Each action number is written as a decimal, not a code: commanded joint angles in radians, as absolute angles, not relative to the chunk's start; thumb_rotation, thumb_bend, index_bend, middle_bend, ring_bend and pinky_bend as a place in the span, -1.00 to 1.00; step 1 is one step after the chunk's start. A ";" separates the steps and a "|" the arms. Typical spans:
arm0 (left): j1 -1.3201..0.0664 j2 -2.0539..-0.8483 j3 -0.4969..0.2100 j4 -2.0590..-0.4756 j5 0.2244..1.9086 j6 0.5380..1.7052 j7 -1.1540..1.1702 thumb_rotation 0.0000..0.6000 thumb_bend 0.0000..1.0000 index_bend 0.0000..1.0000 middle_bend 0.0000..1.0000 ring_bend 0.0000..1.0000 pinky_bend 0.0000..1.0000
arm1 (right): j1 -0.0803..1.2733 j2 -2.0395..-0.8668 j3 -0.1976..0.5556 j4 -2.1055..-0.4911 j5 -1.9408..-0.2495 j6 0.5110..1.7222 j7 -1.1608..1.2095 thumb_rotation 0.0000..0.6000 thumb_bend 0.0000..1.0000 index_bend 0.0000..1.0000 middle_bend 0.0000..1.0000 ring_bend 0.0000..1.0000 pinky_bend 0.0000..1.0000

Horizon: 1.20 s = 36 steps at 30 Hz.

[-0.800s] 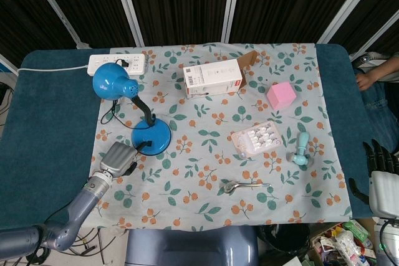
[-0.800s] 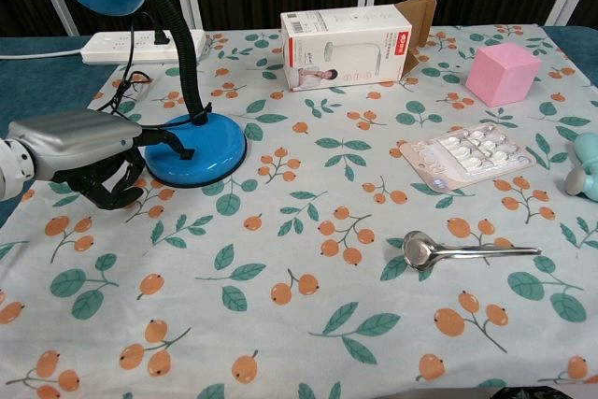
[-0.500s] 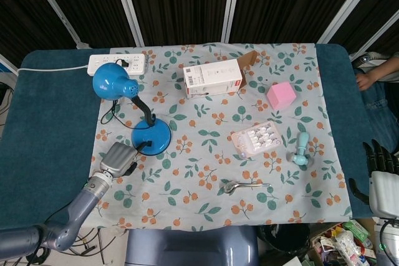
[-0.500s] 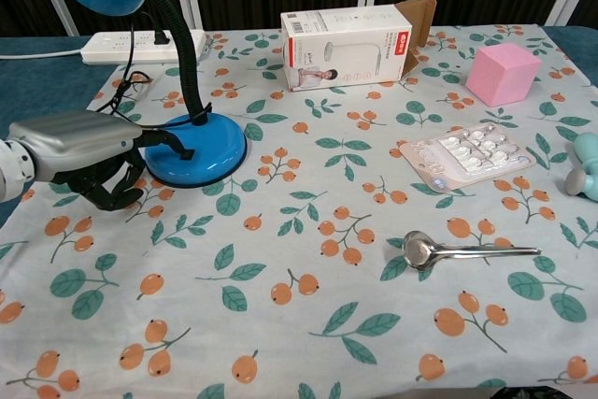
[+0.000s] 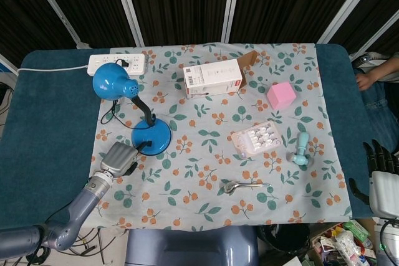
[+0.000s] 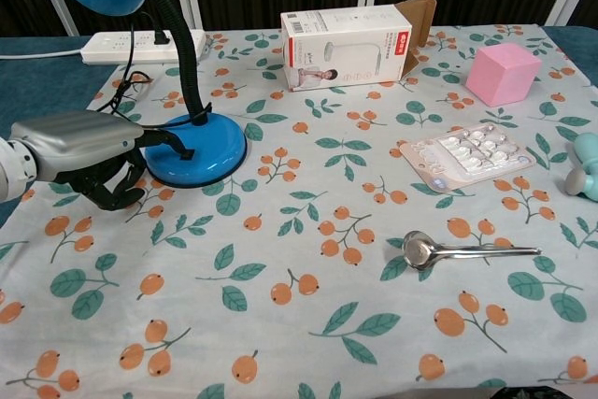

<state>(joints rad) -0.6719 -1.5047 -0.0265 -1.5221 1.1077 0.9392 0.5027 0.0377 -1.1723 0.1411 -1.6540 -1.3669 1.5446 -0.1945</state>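
Left robot hand (image 6: 89, 151) hovering low over the floral cloth (image 6: 308, 259) on the table (image 5: 50, 129), one finger stretched out over the lamp's base, the others curling inward under the palm, gripping nothing, sitting just beside the round base of the blue desk lamp (image 6: 194, 147). Lamp standing upright at the cloth's left side, neck rising toward the back, shade (image 5: 111, 81) facing front-left. Staying put since the earlier frames, both hand and lamp. Further out, white carton (image 6: 348, 47) lying on its side, brown flap hanging open, contents hidden. Blister tray (image 6: 467, 156) showing white pieces in its pockets. Right robot hand (image 5: 381, 179) waiting off the table's right edge, dark fingers spreading upward, holding nothing.
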 commanded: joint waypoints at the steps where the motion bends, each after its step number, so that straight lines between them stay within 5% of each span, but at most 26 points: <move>1: -0.672 -1.504 -0.027 -1.524 1.109 0.941 0.503 1.00 -0.07 -0.68 0.34 0.38 0.26 | 0.038 -1.172 0.141 -1.654 -1.368 1.544 -0.195 1.00 -0.54 -1.00 -1.00 -0.89 -0.80; 36: -0.672 -1.502 -0.011 -1.533 1.111 0.937 0.524 1.00 -0.07 -0.53 0.34 0.38 0.25 | 0.039 -1.173 0.141 -1.654 -1.369 1.544 -0.195 1.00 -0.54 -1.00 -1.00 -0.89 -0.80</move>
<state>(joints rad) -0.6719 -1.5022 -0.0101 -1.5321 1.1100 0.9363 0.5244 0.0390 -1.1725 0.1413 -1.6541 -1.3686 1.5444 -0.1948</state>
